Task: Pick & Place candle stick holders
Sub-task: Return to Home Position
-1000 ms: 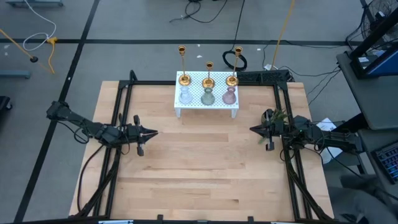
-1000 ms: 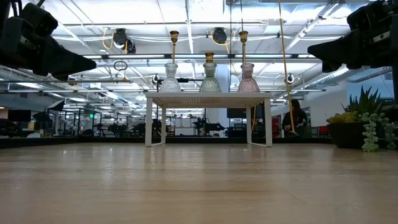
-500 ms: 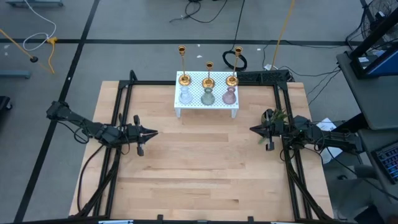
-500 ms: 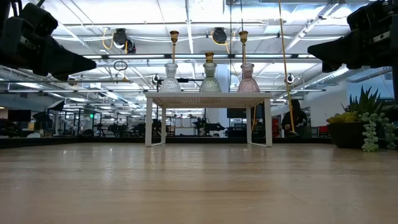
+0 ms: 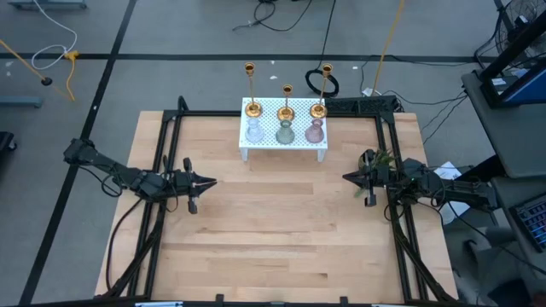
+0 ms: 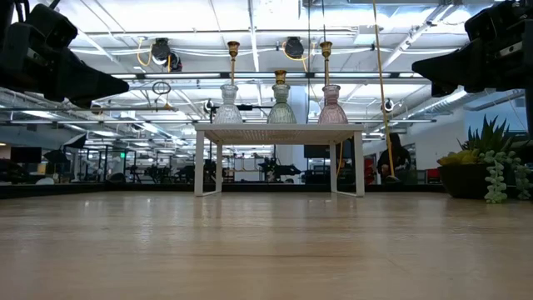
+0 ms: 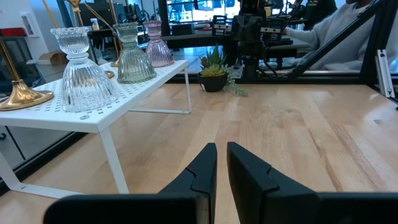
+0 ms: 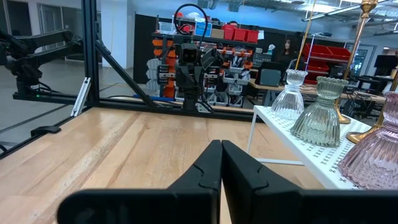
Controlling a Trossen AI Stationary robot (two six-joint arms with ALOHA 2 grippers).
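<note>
Left claw (image 5: 209, 182) and right claw (image 5: 345, 177) matte black (tapered wedge fingers (image 7: 205, 171)); arms (image 5: 111, 170) dark, jointed

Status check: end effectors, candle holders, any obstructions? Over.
Both shut, empty: left end effector over the table's left, right end effector over its right. Three glass holders in row on white stand, three gold candlesticks behind them. Potted plant beside right arm.
</note>
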